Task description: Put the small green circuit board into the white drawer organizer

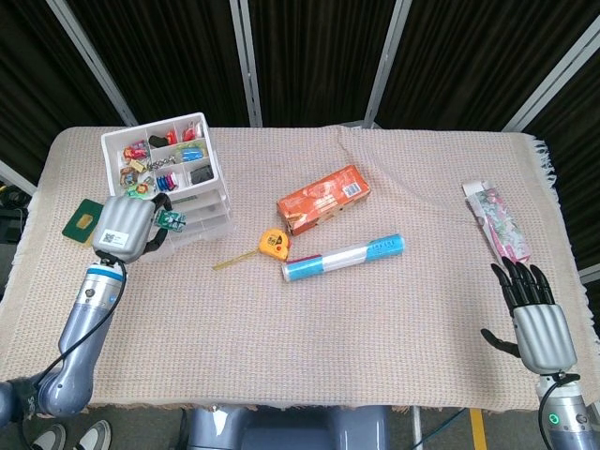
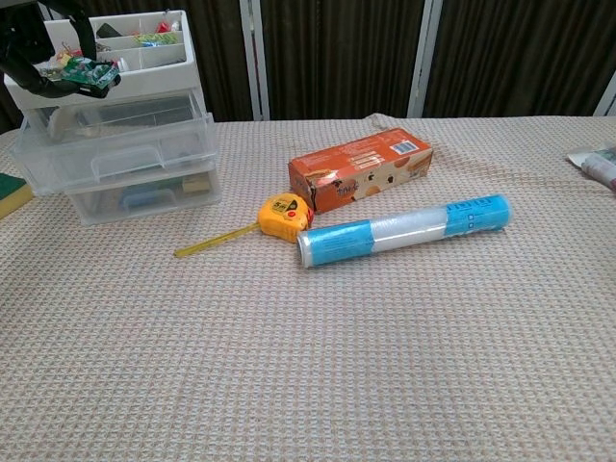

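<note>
A desk (image 1: 309,356) under a beige woven cloth carries everything. At its back left stands the white organizer (image 1: 167,180), small coloured items in its top tray and clear drawers below. Near the middle lie an orange box (image 1: 323,198) and a blue-capped tube (image 1: 343,257), well apart from a packet (image 1: 497,220) at the right. The right hand (image 1: 536,314) hovers palm down by the front right edge, fingers spread and holding nothing. The left hand (image 1: 127,227) is raised at the organizer's front. A yellow tape measure (image 1: 274,244) lies just left of the tube. The left fingers (image 2: 34,69) pinch the green board (image 1: 171,220) in the air, against the organizer's front edge.
</note>
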